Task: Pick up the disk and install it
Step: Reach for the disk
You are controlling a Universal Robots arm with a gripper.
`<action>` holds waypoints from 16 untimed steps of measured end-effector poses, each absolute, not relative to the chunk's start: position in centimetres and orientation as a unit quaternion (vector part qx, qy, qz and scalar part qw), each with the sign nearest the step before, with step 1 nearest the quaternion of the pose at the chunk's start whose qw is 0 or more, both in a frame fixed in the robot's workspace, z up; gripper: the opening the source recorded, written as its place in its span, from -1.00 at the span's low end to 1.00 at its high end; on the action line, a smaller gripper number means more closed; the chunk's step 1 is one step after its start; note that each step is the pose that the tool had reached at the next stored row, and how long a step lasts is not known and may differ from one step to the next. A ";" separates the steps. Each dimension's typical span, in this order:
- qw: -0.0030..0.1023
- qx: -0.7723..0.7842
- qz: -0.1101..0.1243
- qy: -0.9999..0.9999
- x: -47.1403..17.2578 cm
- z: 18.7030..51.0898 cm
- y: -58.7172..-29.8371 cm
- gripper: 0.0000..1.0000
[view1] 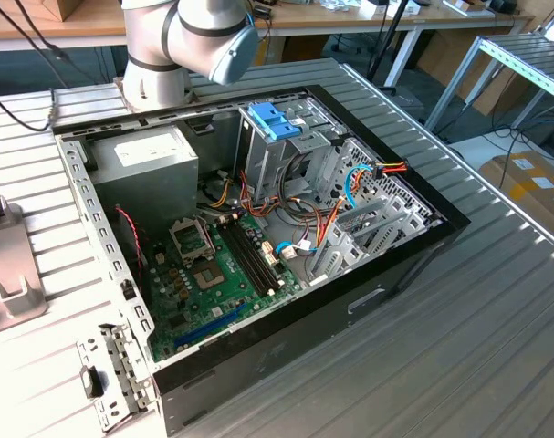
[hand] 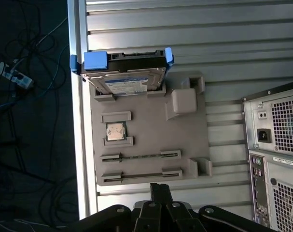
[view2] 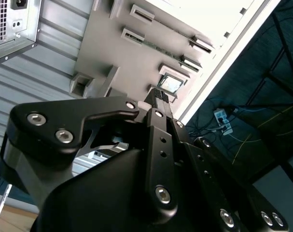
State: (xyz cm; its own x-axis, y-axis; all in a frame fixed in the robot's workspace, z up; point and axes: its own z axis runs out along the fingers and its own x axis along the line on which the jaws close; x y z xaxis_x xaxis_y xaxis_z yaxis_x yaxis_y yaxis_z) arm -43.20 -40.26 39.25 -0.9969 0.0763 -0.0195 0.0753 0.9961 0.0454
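On the ribbed table, beside the open computer case, a grey fixture tray lies along the table's edge. It holds the disk on edge in its end slot, well apart from the gripper, whose fingers look pressed together on nothing. Coming down closed could, I judge, ram the disk's top, and an off-centre pinch on its blue side pieces could tip it over that edge.
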 end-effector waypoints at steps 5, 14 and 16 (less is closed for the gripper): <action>0.011 0.038 0.022 0.999 -43.8 39.2 -40.3 -0.79; 0.011 0.038 0.022 0.999 -44.8 39.2 -40.3 -0.79; 0.011 0.038 0.022 0.999 -45.2 39.2 -40.3 -0.79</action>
